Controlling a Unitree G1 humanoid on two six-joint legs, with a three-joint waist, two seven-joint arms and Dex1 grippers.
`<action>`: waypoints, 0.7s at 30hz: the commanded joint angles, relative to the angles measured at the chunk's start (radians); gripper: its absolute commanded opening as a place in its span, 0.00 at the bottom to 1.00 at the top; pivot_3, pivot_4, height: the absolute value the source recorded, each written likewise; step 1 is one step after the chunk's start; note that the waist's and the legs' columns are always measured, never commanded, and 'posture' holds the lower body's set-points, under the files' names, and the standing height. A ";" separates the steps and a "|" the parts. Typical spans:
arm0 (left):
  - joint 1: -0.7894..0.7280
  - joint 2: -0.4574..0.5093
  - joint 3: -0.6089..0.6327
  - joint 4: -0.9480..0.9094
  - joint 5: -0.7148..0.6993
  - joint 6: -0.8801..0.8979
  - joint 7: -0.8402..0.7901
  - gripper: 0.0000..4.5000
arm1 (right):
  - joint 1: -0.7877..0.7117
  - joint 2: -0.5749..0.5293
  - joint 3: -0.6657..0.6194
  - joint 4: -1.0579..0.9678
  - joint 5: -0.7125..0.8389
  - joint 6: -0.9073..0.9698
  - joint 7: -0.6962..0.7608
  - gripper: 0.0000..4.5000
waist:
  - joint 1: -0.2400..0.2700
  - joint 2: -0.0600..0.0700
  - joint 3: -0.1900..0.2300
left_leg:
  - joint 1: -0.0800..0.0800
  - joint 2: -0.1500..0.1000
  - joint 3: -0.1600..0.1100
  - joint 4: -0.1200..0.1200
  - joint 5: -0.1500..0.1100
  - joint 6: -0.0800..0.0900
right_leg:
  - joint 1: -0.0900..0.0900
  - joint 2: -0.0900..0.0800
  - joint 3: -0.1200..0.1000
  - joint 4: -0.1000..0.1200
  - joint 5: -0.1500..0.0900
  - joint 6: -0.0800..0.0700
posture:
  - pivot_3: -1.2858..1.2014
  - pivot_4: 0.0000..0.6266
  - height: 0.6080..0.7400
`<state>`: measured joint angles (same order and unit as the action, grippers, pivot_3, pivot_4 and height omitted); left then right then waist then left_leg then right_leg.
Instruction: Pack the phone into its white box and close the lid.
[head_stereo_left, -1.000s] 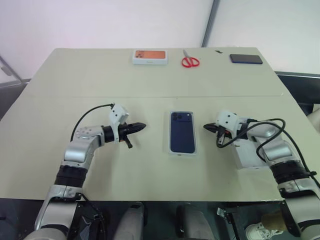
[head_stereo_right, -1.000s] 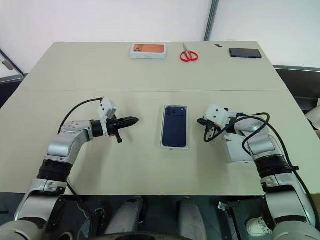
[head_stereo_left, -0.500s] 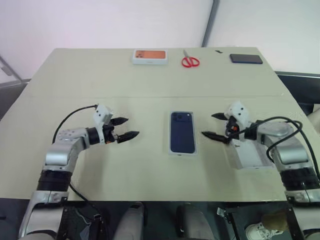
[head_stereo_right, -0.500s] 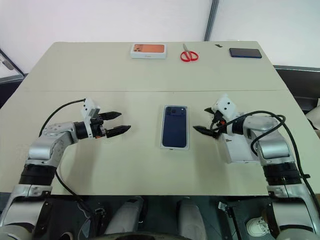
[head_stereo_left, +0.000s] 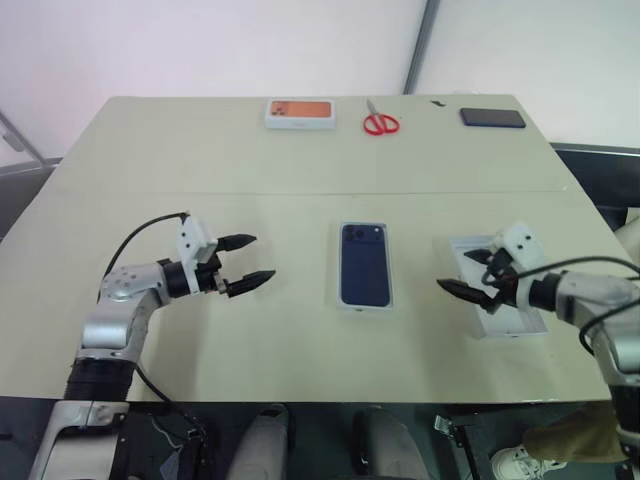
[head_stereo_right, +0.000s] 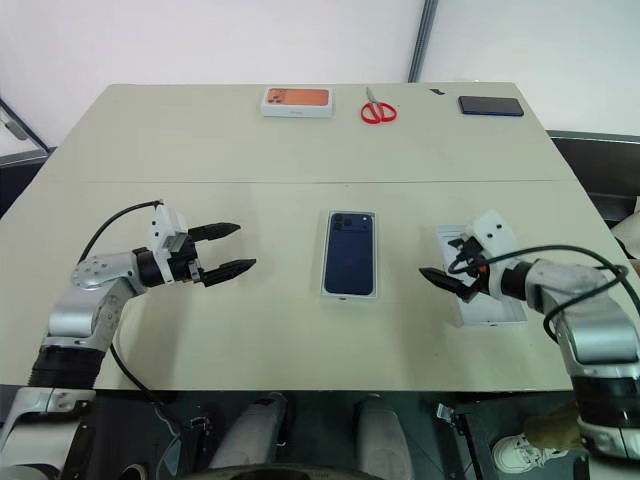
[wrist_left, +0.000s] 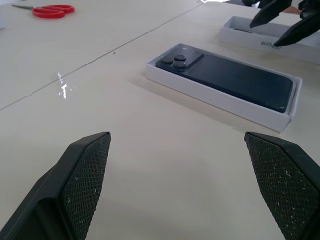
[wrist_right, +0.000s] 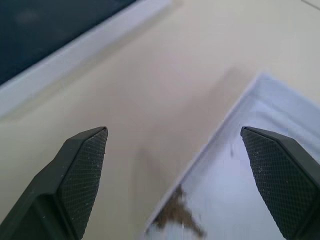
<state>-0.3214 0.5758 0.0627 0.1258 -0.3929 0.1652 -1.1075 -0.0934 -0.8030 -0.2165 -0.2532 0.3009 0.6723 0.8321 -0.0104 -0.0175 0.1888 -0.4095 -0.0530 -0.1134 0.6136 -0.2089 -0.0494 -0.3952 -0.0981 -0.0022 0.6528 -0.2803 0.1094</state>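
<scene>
The dark navy phone (head_stereo_left: 364, 264) lies camera side up inside the white box (wrist_left: 216, 98) at the middle of the table. The lid (head_stereo_left: 505, 318) rests inside up to the right of the box. My left gripper (head_stereo_left: 264, 256) hovers open to the left of the box, pointing at it, with nothing between its fingers (wrist_left: 84, 182). My right gripper (head_stereo_left: 455, 270) is open and empty over the lid's near-left edge, angled down toward the box. In the right wrist view the lid's pale inside (wrist_right: 260, 165) and the box's rim (wrist_right: 75, 50) both show.
Along the far edge of the table lie a white box with an orange picture (head_stereo_left: 299, 112), red scissors (head_stereo_left: 380, 123) and a black phone (head_stereo_left: 492, 117). A seam runs across the table behind the box.
Both grippers went from shut to open. The right hand drew back and to the right, uncovering the lid, and tilted downward. The left hand backed off to the left.
</scene>
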 joint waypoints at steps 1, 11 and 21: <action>0.015 0.008 0.021 -0.046 -0.029 -0.022 -0.021 1.00 | 0.072 0.007 -0.099 -0.124 0.018 0.004 -0.054 0.99 | 0.000 0.000 0.000 | 0.000 0.000 0.000 0.000 0.000 0.000 | 0.000 0.000 0.000 0.000 0.000 0.000 | 0.52 0.24 1.00; 0.045 0.030 0.016 -0.087 -0.092 0.029 -0.106 1.00 | 0.126 -0.015 -0.122 -0.268 0.098 0.275 -0.166 0.99 | -0.002 0.001 0.000 | 0.000 0.003 0.001 0.000 0.000 0.001 | 0.001 0.001 0.000 -0.001 0.000 0.000 | 0.52 0.24 1.00; 0.073 -0.003 -0.009 -0.119 -0.070 0.018 -0.076 1.00 | -0.122 -0.075 -0.001 -0.306 0.187 0.758 -0.258 0.99 | 0.000 0.001 0.000 | 0.000 0.004 0.001 0.000 -0.001 0.001 | 0.001 0.001 0.000 -0.003 0.000 -0.001 | 0.52 0.24 1.00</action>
<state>-0.2499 0.5761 0.0533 0.0472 -0.4652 0.2040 -1.1937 -0.1917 -0.8564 -0.2362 -0.5257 0.4738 1.3743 0.5878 -0.0102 -0.0165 0.1883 -0.4099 -0.0494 -0.1122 0.6137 -0.2096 -0.0481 -0.3945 -0.0974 -0.0023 0.6498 -0.2808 0.1087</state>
